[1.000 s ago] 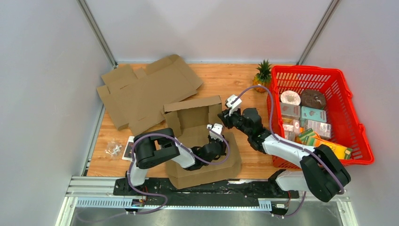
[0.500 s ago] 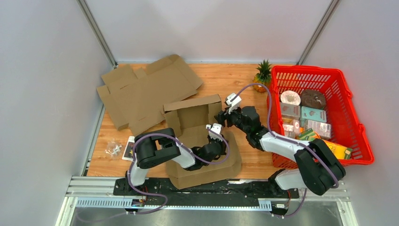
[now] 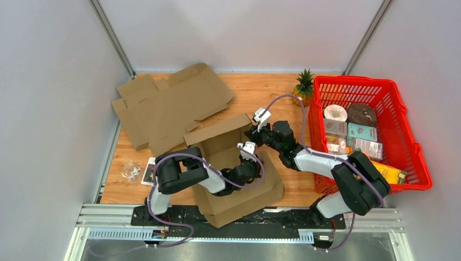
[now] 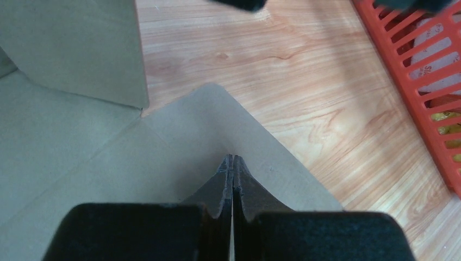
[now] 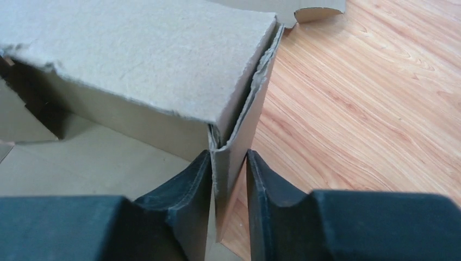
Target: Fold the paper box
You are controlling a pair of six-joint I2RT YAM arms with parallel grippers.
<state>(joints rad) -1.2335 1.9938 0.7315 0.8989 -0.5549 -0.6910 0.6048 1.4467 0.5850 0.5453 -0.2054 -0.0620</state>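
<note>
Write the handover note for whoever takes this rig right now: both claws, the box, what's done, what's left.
Left claw: shut, nothing between its fingers, tips over a flat flap of the paper box.
Right claw: closed on the box's upright wall at its rear right corner.
Box: mid-table, in front of both arms. A second, unfolded cardboard sheet lies far left.
Done: rear wall and an adjoining side panel stand up.
Left: raise the flat near panels, tuck the flaps, close.
</note>
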